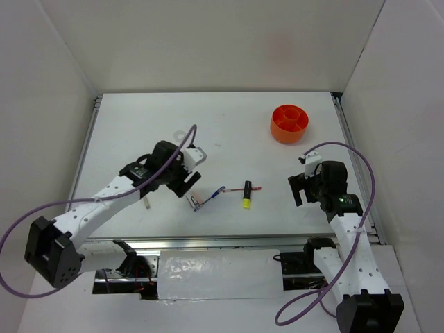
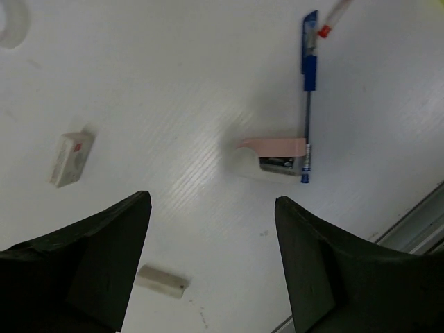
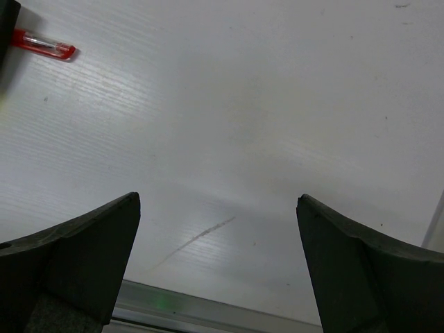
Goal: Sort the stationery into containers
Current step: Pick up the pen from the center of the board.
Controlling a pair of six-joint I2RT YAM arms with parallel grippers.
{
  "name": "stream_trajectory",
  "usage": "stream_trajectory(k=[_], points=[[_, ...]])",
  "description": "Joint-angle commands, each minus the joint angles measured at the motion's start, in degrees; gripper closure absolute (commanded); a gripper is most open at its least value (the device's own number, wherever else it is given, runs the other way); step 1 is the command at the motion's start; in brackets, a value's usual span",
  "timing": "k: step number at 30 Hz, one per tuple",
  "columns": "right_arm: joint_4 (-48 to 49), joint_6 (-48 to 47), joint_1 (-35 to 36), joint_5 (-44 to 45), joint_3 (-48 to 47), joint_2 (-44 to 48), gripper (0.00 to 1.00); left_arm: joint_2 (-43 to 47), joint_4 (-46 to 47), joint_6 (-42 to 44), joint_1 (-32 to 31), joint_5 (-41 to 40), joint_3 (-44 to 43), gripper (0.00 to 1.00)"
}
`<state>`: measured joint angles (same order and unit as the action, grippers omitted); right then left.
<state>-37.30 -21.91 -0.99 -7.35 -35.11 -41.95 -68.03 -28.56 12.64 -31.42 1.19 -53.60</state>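
Left gripper (image 2: 211, 202): jaws wide apart, empty, hovering over the table (image 1: 139, 139) near the pink-and-white eraser (image 2: 274, 154); right gripper (image 3: 216, 201): fully spread, holding nothing; blue pen (image 2: 308, 83) beside the eraser, long axis diagonal in top view; black marker (image 1: 247, 195) mid-table, yellow cap toward the arms; orange tub (image 1: 290, 123) far right, in top view only.

Cut off at left-wrist corner: white ring (image 2: 10, 24). Cropped by top edge: red pen (image 2: 331, 19). Too blurred to read: print on small white block (image 2: 69, 158).
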Motion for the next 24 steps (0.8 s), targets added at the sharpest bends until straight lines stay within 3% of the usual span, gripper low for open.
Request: stream_trajectory(k=[1,6,12,24], points=[[-0.1,1.3,-0.2,-0.7,-2.0,0.0,0.0,-5.6,3.0,-4.8,-5.8,-2.8,-2.8,0.16],[0.1,1.9,-0.8,-0.6,-1.8,-1.0,0.0,-14.9,5.0,-8.5,-14.9,-9.5,-5.7,0.17],[0.1,2.0,-1.0,-1.1,-1.7,-1.2,0.0,-21.1,6.8,-11.1,-15.3,-8.8,-6.4,0.19],[1.0,3.0,-1.0,-2.4,-3.9,-3.4,0.0,-30.1,8.4,-14.3,-17.6,-2.9,-10.6,0.33]])
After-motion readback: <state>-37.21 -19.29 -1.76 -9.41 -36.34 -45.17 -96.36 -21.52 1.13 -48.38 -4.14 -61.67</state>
